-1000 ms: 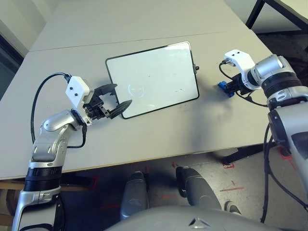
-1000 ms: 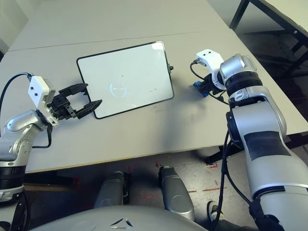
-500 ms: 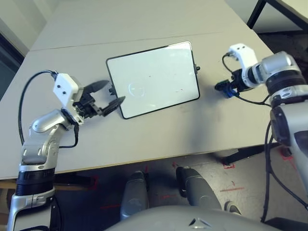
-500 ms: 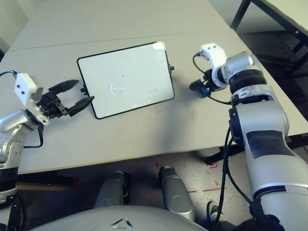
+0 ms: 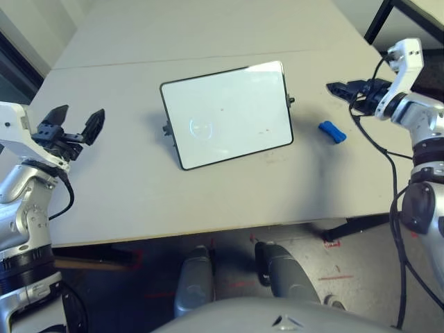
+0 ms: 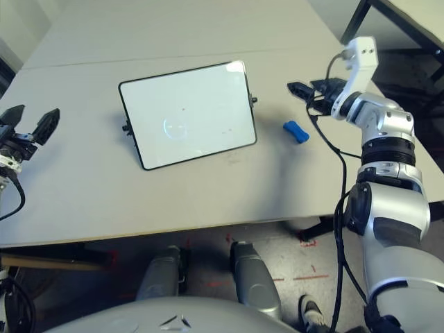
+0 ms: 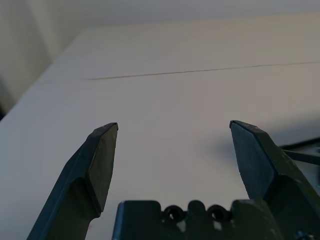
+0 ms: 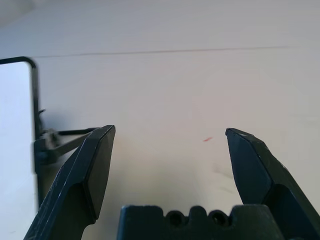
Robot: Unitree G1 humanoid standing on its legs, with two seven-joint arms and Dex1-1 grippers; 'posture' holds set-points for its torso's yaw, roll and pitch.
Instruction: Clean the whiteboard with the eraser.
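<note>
Right gripper (image 8: 171, 129) hangs open, eraser (image 5: 332, 132) slanting lengthwise toward near right.

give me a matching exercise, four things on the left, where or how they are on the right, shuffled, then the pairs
1. whiteboard
2. eraser
3. left tool
4. right tool

A. blue, lying on the table
B. open and empty, on the side of the board where the blue block lies
C. white, black-framed, between the two arms
D. open and empty, on the side of the board away from the blue block

1-C, 2-A, 3-D, 4-B
</note>
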